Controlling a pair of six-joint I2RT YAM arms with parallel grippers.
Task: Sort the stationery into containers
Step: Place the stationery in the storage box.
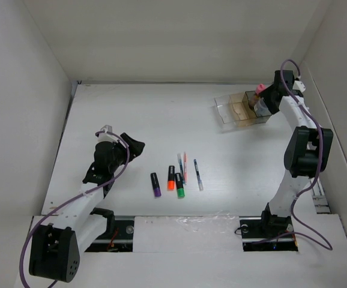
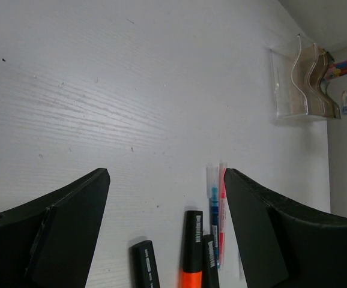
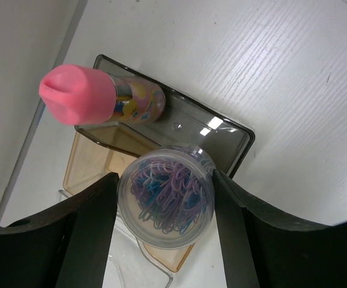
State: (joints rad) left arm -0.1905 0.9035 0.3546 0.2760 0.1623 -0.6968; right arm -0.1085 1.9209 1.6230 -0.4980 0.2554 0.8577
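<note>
Amber, clear and smoky-grey compartments make up the small desk organiser (image 1: 226, 111) standing at the far right of the white table (image 1: 131, 108), where the right gripper (image 3: 164, 180) has its 2 fingers pressed against opposite sides of a tiny round clear jar (image 3: 165, 201) packed with purple and blue paper clips. The jar hangs above the organiser, roughly where the grey compartment meets the amber one. A pink-capped bottle (image 3: 104, 99) is in the grey compartment, its cap rising above the rim. Well apart from all this, near the middle of the table's front half, the rest of the stationery lies loose on the surface: a purple highlighter (image 1: 156, 185) on the left, an orange highlighter (image 1: 171, 178) and a green highlighter (image 1: 179, 186) just beside each other, a blue pen (image 1: 180, 167) and a red pen (image 1: 185, 162) side by side, and a third pen (image 1: 197, 175) a little to their right. The left gripper (image 2: 166, 174) is to the left of this group with its jaws apart and nothing but bare tabletop between them, the highlighters and pens showing just ahead in its wrist view.
</note>
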